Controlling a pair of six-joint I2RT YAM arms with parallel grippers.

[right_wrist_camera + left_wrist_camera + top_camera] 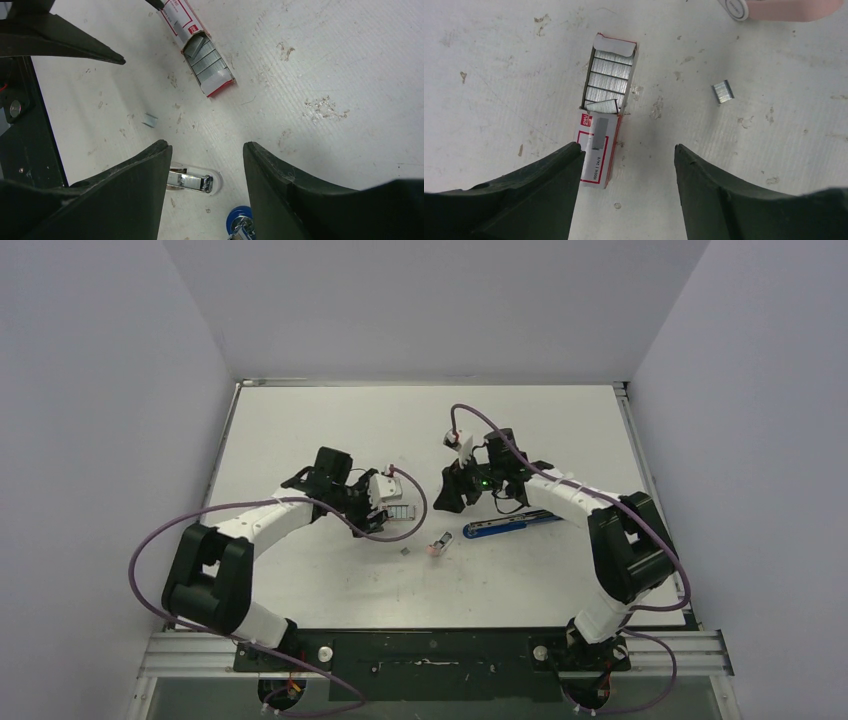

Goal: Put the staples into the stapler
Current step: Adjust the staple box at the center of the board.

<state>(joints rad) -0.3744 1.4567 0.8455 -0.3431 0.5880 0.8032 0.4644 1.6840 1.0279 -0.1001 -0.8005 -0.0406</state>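
Staples [608, 75], short silvery-grey metal strips, sit in their small red-and-white cardboard box [591, 155] on the white bench [499, 75], with the tray slid out. My left pincer [626, 147] hovers over it, jaws apart and empty, one fingertip at the sleeve's corner. Best way in? (op1)

op2: I'd go for the single strip [599, 132] lying on the sleeve. Pinch its long sides and come straight down, or you'll shove the box. Where's your stapler?

op1: The slim blue stapler with silver top [497, 529] lies flat beneath my right arm, near the small pink block [437, 545]. My right pincer [207, 145] is spread wide too, holding nothing. The sleeve reads "24/6" and something like "1000"; the red logo's too small to read.
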